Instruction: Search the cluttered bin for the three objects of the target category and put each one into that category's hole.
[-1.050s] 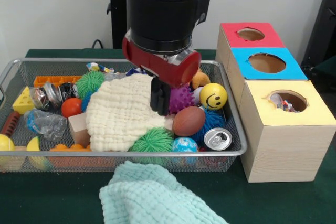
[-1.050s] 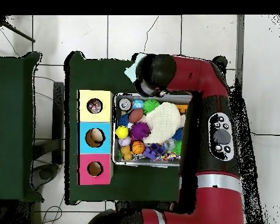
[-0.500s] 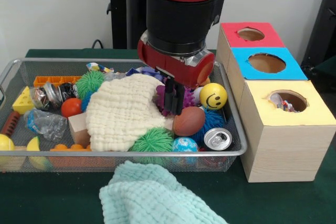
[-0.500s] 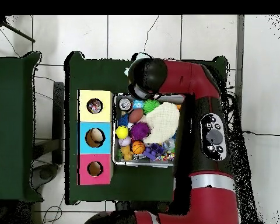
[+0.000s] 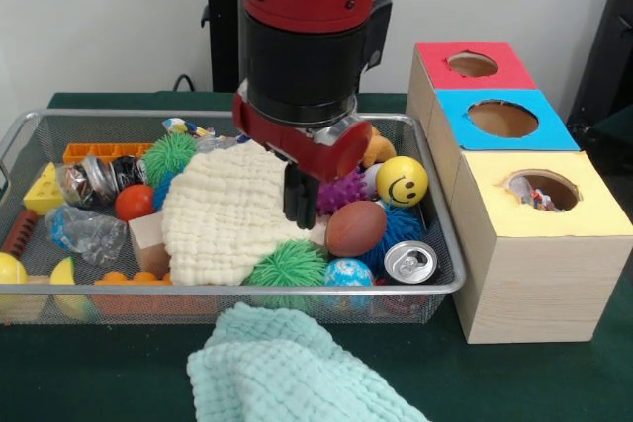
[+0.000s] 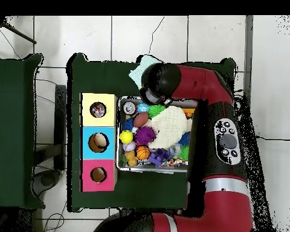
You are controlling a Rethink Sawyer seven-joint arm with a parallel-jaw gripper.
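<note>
My gripper (image 5: 300, 197) hangs above the wire bin (image 5: 227, 290), at the right edge of a cream cloth (image 5: 223, 214). Just to its right are a purple spiky ball (image 5: 348, 188) and a brown football (image 5: 356, 228). It shows only as one dark block, so it looks closed. Right of the bin stand the red box (image 5: 473, 86), blue box (image 5: 504, 135) and yellow box (image 5: 542, 219), each with a round hole. Something small lies in the yellow hole. In the overhead view the arm (image 6: 171, 81) covers the gripper.
The bin also holds a yellow smiley ball (image 5: 402, 181), a drinks can (image 5: 409, 262), green fuzzy balls (image 5: 287, 266), a cheese wedge (image 5: 45, 190), a wooden block (image 5: 148, 242) and crumpled plastic (image 5: 84, 229). A teal cloth (image 5: 297, 373) lies on the table before the bin.
The gripper shifted slightly toward the boxes, then came back to the cream cloth's edge. The objects in the bin have not shifted.
</note>
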